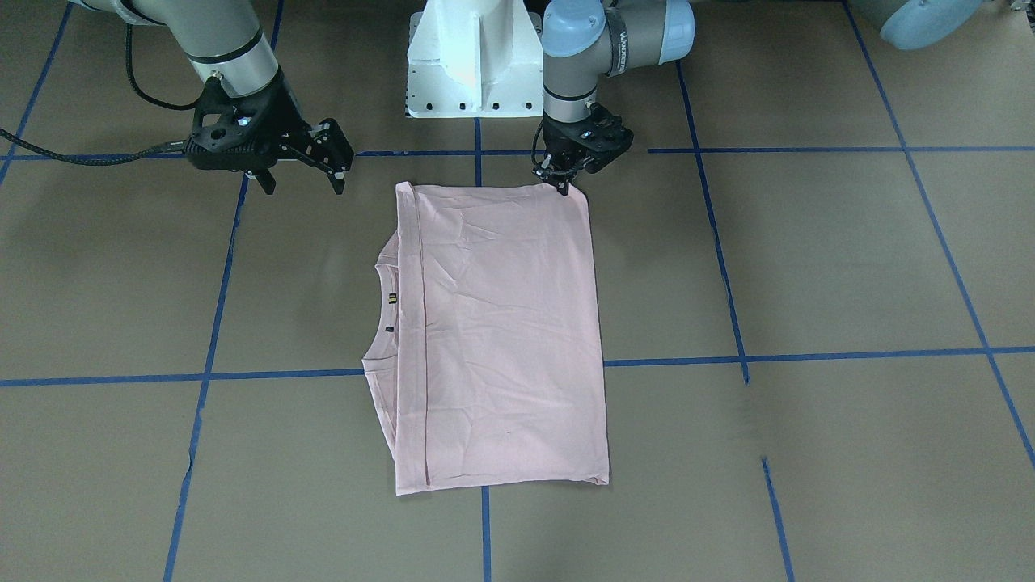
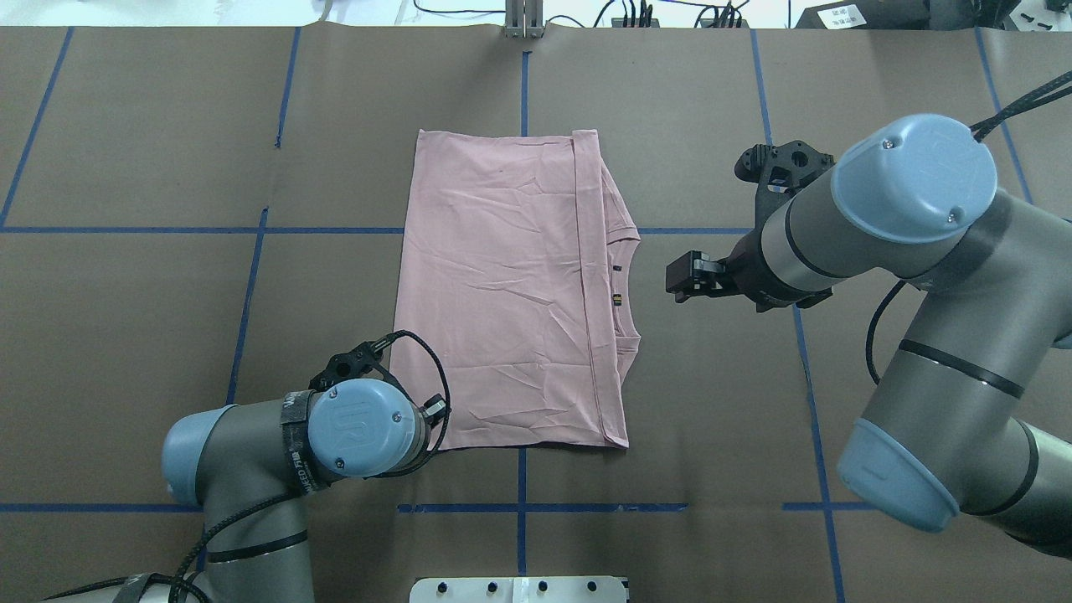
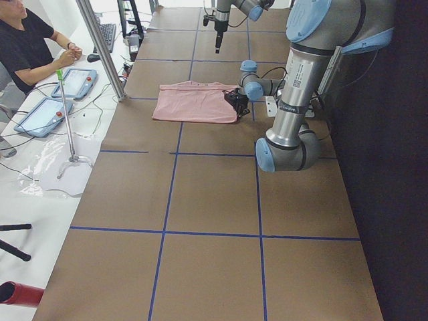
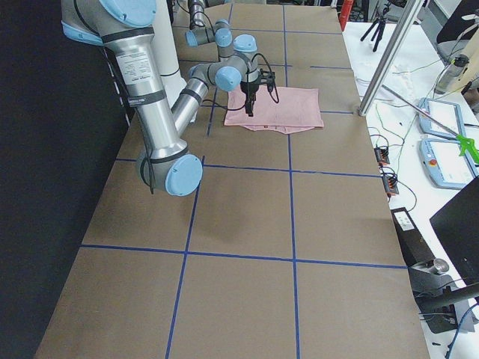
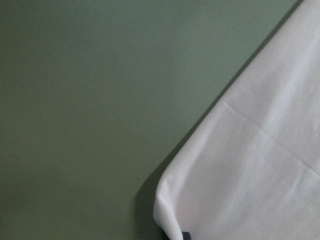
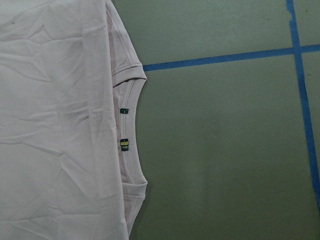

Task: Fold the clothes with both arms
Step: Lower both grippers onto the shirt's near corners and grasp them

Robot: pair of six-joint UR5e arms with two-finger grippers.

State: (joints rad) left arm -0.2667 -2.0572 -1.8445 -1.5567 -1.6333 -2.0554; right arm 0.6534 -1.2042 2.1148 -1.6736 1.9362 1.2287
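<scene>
One corner of the shirt (image 2: 502, 285), the one nearest the base, seems to be pinched by the left fingers (image 1: 560, 184), which are pressed together on it. The right fingers (image 1: 335, 162) are held spread beside the collar, clear of the cloth. The shirt is laid flat in the middle of the surface (image 2: 126, 335), folded into a plain pink oblong, soft and finely creased. For a clean fold, the other near corner should be gripped too, and both carried evenly toward the far hem.

brown table (image 1: 849, 259) | blue tape grid (image 1: 808, 149) | white pedestal (image 1: 473, 56) | seated operator (image 3: 27, 40) | 2 teach pendants (image 3: 77, 81) | metal pole (image 3: 100, 47)
</scene>
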